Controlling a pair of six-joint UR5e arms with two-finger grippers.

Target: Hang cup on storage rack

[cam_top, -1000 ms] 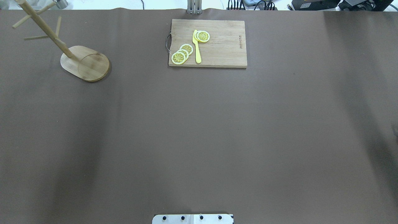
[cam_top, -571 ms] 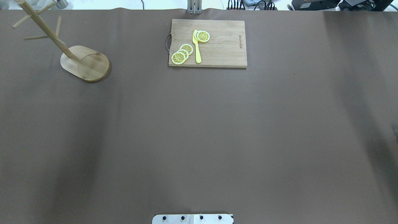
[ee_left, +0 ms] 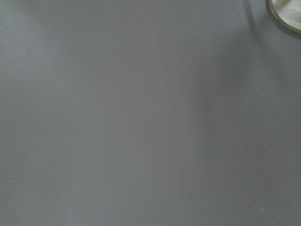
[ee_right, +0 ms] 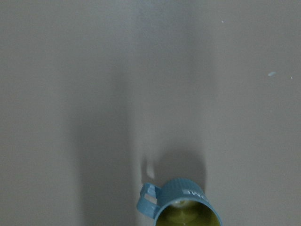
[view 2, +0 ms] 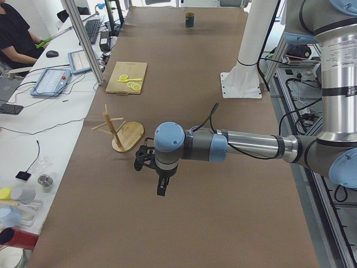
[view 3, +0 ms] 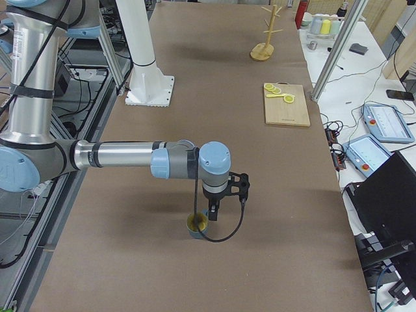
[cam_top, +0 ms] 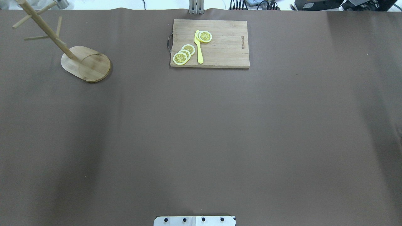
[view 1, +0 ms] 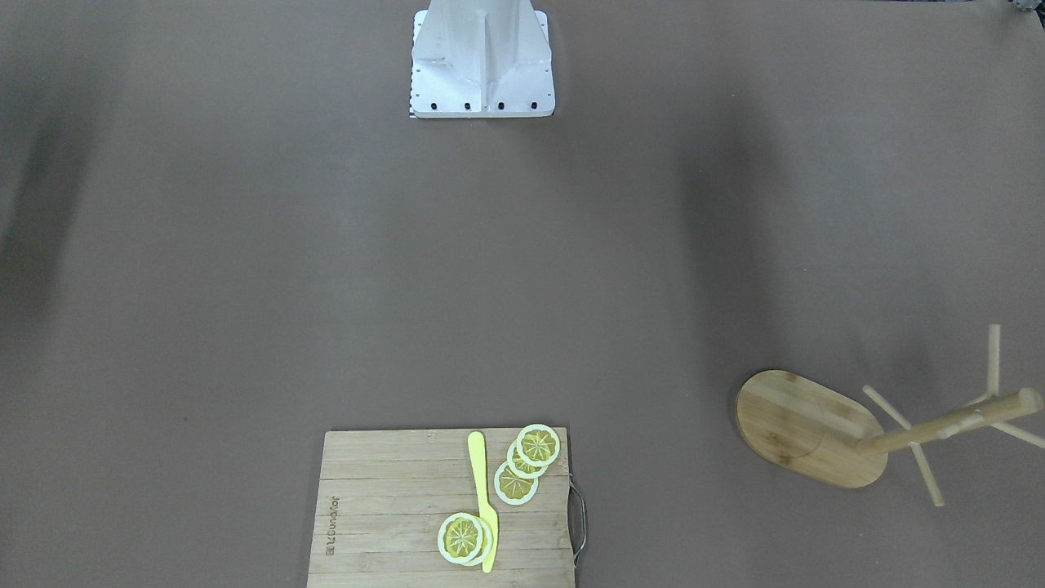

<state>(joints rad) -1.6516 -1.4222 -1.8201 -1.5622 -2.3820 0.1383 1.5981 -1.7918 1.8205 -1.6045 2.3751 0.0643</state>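
The light blue cup (ee_right: 181, 205) stands upright on the brown table, handle to its left in the right wrist view, olive inside showing. In the exterior right view the cup (view 3: 197, 224) sits just below my right gripper (view 3: 213, 209), near the table's end. I cannot tell whether that gripper is open or shut. The bamboo storage rack (cam_top: 85, 63) stands at the far left, its pegs bare; it also shows in the front view (view 1: 804, 429). My left gripper (view 2: 160, 187) hovers over bare table near the rack (view 2: 120, 131). I cannot tell its state. Neither gripper shows in the overhead view.
A slatted cutting board (cam_top: 209, 44) with lemon slices and a yellow knife (cam_top: 199, 47) lies at the far middle. The robot's white base (view 1: 482, 57) stands at the near edge. The rack's base edge (ee_left: 287, 14) shows in the left wrist view's top right corner.
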